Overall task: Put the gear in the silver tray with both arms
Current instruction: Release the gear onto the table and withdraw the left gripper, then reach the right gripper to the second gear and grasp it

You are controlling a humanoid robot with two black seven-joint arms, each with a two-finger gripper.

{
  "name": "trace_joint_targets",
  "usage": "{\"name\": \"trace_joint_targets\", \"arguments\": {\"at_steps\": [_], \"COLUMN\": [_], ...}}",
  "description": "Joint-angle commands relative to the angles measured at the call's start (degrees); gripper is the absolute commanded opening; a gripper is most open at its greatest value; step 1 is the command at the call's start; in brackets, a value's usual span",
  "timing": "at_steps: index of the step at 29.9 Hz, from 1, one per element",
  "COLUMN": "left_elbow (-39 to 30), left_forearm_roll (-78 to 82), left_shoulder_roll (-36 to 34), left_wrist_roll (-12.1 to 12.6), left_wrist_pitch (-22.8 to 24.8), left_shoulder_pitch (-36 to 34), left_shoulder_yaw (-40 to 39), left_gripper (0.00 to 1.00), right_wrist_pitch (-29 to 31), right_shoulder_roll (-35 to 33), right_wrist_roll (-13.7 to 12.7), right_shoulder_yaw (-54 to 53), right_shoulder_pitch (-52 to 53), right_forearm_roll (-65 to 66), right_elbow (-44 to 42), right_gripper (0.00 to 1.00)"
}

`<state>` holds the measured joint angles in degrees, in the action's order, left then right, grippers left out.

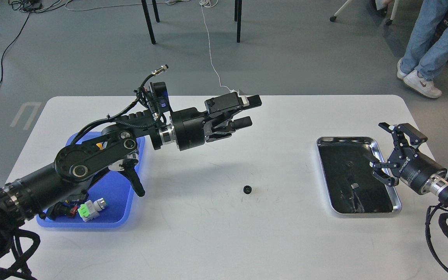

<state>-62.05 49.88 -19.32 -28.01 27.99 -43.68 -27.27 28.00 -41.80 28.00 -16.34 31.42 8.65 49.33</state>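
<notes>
Counter [224, 233], white, carries everything. Left arm [91, 159] reaches over the blue tray [111, 210] toward mid-counter, its gripper [249, 112] raised with fingers apart and holding nothing. Silver tray [397, 208] lies at the right, its dark bottom reflecting. Right gripper [383, 151] hangs over the tray's right rim, fingers spread wide and empty. Small parts, one green and white [91, 208], sit in the blue tray. Gear [247, 189], small and black, rests on bare counter between the trays, well apart from both grippers.

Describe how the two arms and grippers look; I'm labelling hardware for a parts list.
Both arms are black with jointed links, silver wrist rings and loose black cables. The left gripper has blocky black fingers; the right gripper has slim linkage fingers and white lettering on its wrist.
</notes>
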Motion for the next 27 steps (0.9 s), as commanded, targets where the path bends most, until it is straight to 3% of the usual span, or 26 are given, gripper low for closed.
{"name": "trace_joint_targets", "arguments": {"at_steps": [1, 7, 13, 15, 21, 27], "left_elbow": [-2.72, -5.53, -6.41, -6.50, -6.50, -8.35], "left_forearm_roll": [-0.48, -0.66, -0.84, -3.02, -9.88, -10.33], "left_shoulder_roll": [-2.83, -4.24, -5.12, -6.52, -8.19, -8.19], "left_wrist_roll": [0.01, 0.01, 0.01, 0.01, 0.01, 0.01], "left_wrist_pitch": [-0.48, -4.35, -12.17, -14.10, -13.93, -13.93], "left_shoulder_pitch": [7.98, 18.01, 20.92, 21.09, 21.71, 24.43], "left_shoulder_yaw": [-6.55, -16.49, -20.99, -21.16, -21.69, -23.89], "left_gripper": [0.98, 0.98, 0.98, 0.98, 0.98, 0.98], "right_wrist_pitch": [0.00, 0.00, 0.00, 0.00, 0.00, -6.64], "right_shoulder_roll": [-0.12, -0.12, 0.67, 3.12, 10.85, 21.75], "right_wrist_roll": [0.00, 0.00, 0.00, 0.00, 0.00, 0.00], "right_shoulder_yaw": [-0.01, -0.01, 0.87, 6.21, 24.40, 36.63], "right_shoulder_pitch": [1.88, 9.43, 17.09, 22.70, 36.68, 44.16], "right_forearm_roll": [9.33, 31.56, 49.52, 56.02, 62.71, 68.07], "right_elbow": [0.42, 2.43, 3.58, 3.58, 3.41, 2.79], "right_gripper": [0.98, 0.98, 0.98, 0.98, 0.99, 0.99]}}
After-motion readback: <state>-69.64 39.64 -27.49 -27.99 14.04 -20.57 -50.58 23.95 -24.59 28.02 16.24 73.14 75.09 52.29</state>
